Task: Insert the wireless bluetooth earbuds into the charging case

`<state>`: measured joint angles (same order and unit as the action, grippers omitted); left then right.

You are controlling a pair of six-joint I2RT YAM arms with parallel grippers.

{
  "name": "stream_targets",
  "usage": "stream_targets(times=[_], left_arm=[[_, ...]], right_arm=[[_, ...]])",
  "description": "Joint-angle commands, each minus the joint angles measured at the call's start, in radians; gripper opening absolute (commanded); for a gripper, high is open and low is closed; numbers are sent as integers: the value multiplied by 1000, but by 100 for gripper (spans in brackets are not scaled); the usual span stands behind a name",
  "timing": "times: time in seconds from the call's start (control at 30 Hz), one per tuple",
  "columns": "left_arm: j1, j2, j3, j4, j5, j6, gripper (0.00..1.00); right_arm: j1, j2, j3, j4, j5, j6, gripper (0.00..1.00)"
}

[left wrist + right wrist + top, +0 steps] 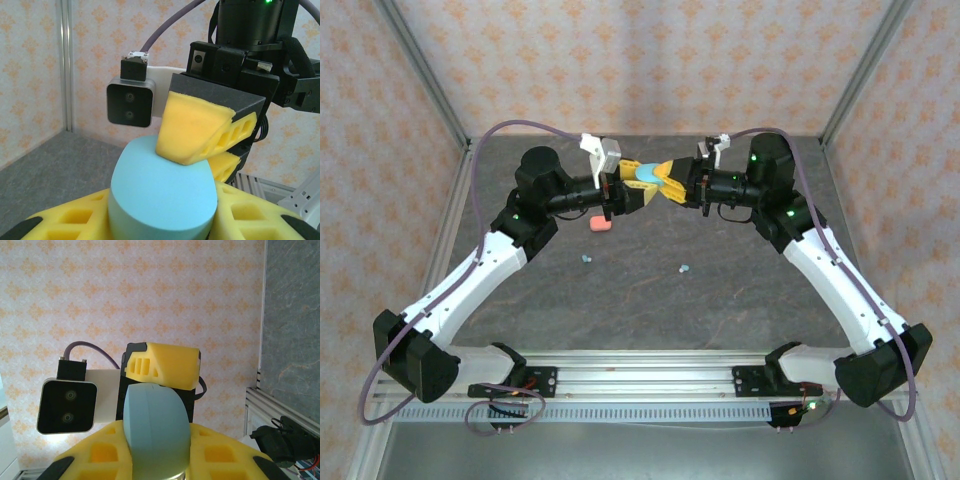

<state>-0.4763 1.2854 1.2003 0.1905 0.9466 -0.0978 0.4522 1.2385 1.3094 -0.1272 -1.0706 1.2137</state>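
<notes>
A light teal oval charging case (647, 176) hangs in the air over the far middle of the table, between my two grippers. My left gripper (636, 190) is part open around it, its yellow fingers (70, 222) on both sides of the case (160, 185). My right gripper (667, 180) is shut on the opposite end (155, 425), its fingers (197, 127) clamping it from above and below. Two tiny teal earbuds (587, 258) (683, 269) lie on the table below, apart from both grippers.
A salmon-pink case (601, 224) lies on the dark tabletop under the left arm's wrist. Patterned walls and metal frame posts (440, 100) enclose the table on three sides. A rail (640, 375) runs along the near edge between the arm bases.
</notes>
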Motion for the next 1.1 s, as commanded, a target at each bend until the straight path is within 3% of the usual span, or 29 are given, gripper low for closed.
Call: stream_targets(times=[0.0, 0.37, 0.7, 0.87, 1.07], left_arm=[[-11, -14, 31, -13, 26, 26, 42], [-10, -25, 28, -44, 24, 53, 46], [-10, -32, 23, 19, 9, 7, 26], [-10, -44, 19, 43, 2, -20, 38], [-12, -41, 22, 42, 12, -32, 42]], right_arm=[[5, -22, 19, -7, -50, 63, 16], [6, -16, 22, 10, -45, 78, 16], [5, -13, 12, 4, -63, 62, 16], [5, -12, 10, -11, -67, 47, 16], [5, -12, 13, -11, -69, 47, 16]])
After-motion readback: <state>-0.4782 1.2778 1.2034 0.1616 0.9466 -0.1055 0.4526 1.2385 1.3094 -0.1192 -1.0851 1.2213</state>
